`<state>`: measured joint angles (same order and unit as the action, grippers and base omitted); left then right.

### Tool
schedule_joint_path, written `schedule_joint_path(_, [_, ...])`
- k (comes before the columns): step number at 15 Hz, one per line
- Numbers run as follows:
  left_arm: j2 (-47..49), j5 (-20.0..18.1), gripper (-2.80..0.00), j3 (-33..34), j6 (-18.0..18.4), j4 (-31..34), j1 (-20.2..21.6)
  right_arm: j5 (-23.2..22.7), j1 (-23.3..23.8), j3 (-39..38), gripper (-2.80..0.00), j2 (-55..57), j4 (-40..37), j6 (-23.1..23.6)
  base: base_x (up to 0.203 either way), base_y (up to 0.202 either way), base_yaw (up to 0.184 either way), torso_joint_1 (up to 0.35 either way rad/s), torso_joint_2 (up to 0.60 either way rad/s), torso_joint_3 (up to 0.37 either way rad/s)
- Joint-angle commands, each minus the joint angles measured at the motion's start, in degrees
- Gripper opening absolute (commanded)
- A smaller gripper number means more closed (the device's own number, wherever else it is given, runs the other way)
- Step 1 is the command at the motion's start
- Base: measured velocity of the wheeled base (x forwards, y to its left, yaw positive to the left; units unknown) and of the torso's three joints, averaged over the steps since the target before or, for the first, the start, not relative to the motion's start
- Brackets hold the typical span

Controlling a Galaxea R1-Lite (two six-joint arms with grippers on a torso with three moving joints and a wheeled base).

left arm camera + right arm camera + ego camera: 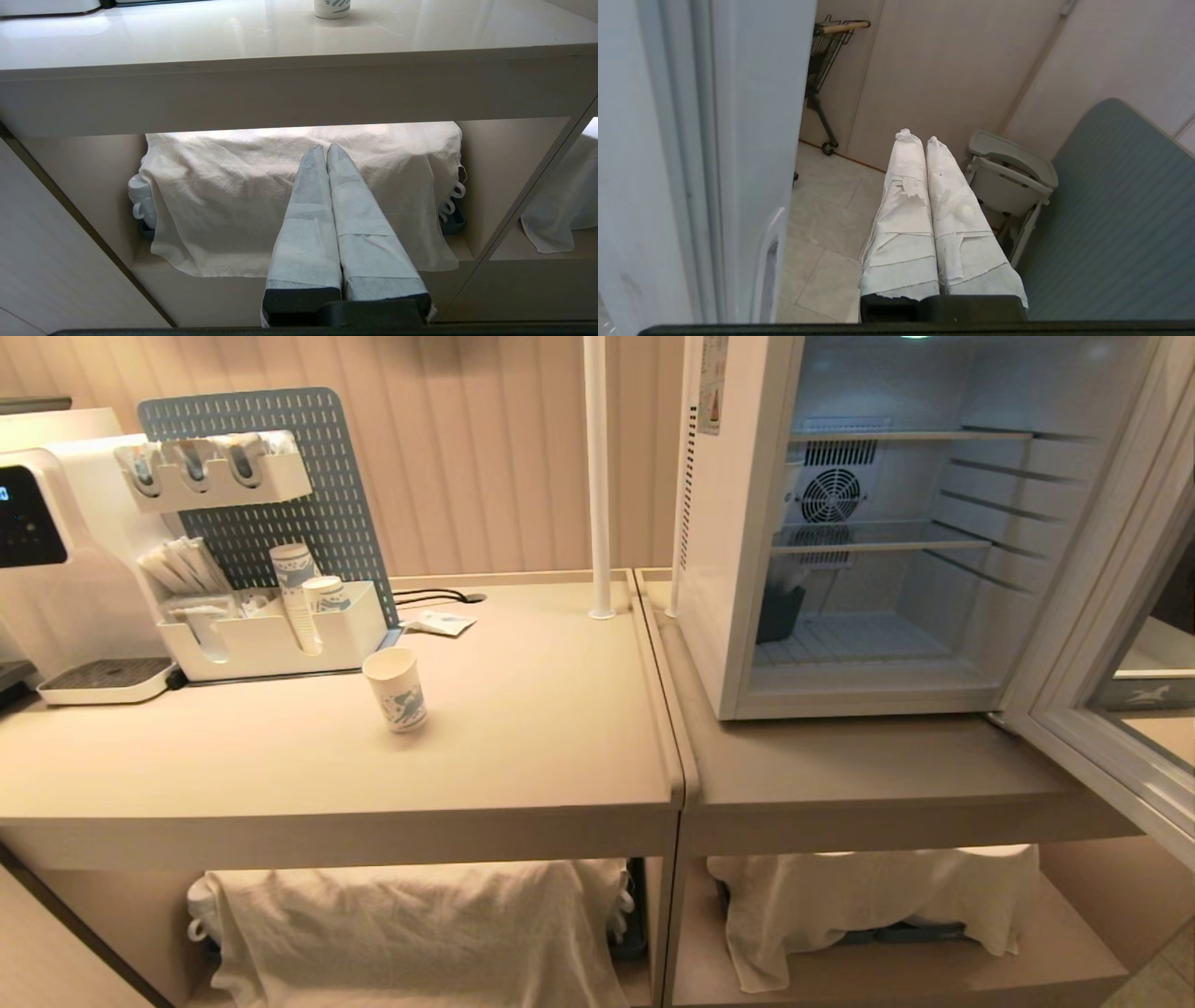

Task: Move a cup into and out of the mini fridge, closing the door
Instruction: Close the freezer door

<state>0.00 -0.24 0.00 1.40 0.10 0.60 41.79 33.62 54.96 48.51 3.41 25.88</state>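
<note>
The left tool (326, 151), with its two paper-wrapped fingers pressed narrow together and holding nothing, is low in front of the pale beige tabletop (187, 32). It points at a cream cloth (224, 196) that covers things on the shelf under the tabletop. Above and beyond this tool, on the tabletop, stands the small white paper cup with a blue printed pattern (396, 689); only its bottom part shows in the left wrist view (332, 8). The cup is upright and well apart from the tool.

The right tool (920, 139) is also narrow, its wrapped fingers touching each other, and it holds nothing. Just beside it stands the pale grey-white framed door with a dark glass pane (738, 140), seen from its outer side. Beyond the tool there are a tiled floor (822, 219), a grey plastic chair (1008, 177) and a dark wire cart with a wooden handle (826, 70).

In the head view the white boxy mini fridge (724, 569) stands open on the tabletop, the door (1111, 644) swung out wide. The cup stands well apart from the fridge, near a white organiser tray with stacked cups (271, 644).
</note>
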Motion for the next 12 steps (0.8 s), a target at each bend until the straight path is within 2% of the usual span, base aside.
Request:
schedule_joint_path(1, [0.0,0.0,-2.80,0.0,0.0,0.0,0.0,-1.0,-0.3,-0.6,-2.80,0.0,-0.3,-0.8,0.000,0.000,0.000,0.000,0.00,0.000])
schedule_joint_path(3, [0.0,0.0,-2.80,0.0,0.0,0.0,0.0,-5.1,-0.6,-0.9,-2.80,0.1,-1.1,-2.9,0.000,0.000,0.000,0.000,0.00,0.000])
schedule_joint_path(7, [0.0,0.0,-2.80,0.0,0.0,0.0,0.0,-9.0,-2.2,-0.7,-2.80,0.1,-1.9,-5.6,0.000,0.000,0.000,0.000,0.00,0.000])
schedule_joint_path(12, [0.0,0.0,-2.80,0.0,0.0,0.0,0.0,-10.1,-5.6,-0.4,-2.80,-0.2,-2.2,-6.5,0.000,0.000,0.000,0.000,0.00,0.000])
